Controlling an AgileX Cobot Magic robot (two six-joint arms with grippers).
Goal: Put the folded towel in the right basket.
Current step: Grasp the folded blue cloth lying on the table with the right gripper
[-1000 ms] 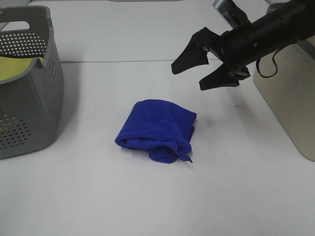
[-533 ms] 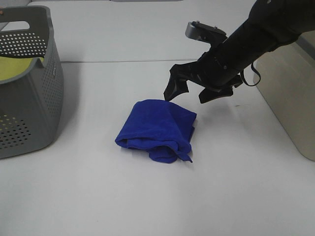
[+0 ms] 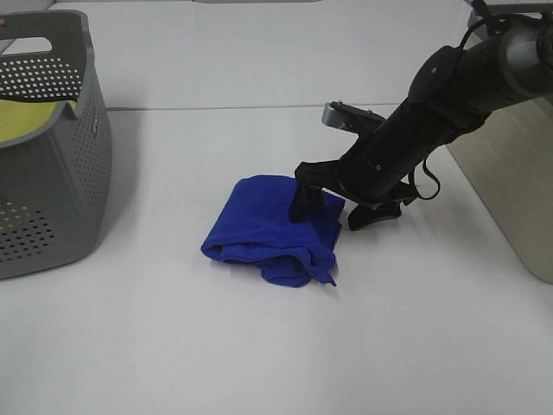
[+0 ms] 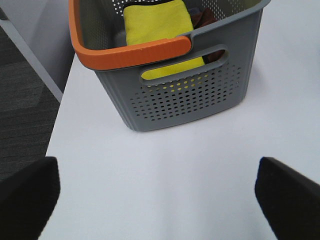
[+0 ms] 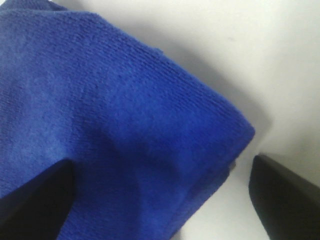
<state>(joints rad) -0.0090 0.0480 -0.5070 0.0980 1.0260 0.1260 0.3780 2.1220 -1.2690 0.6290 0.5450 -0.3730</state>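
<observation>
Directly beneath the right gripper (image 3: 329, 216), whose jaws stand wide apart and empty, lies the blue folded towel (image 3: 263, 225) on the white table (image 3: 259, 363), one finger over its right-hand edge and the other just off it. Farther right, well apart, stands the beige basket (image 3: 510, 164), with nothing between. The left gripper (image 4: 160, 200), likewise spread and empty, hangs far off by the grey basket (image 4: 200, 95) with a yellow cloth (image 4: 157, 22).

Fuzzy blue cloth towel (image 3: 276, 226); perforated matt grey plastic basket (image 3: 52, 173).
</observation>
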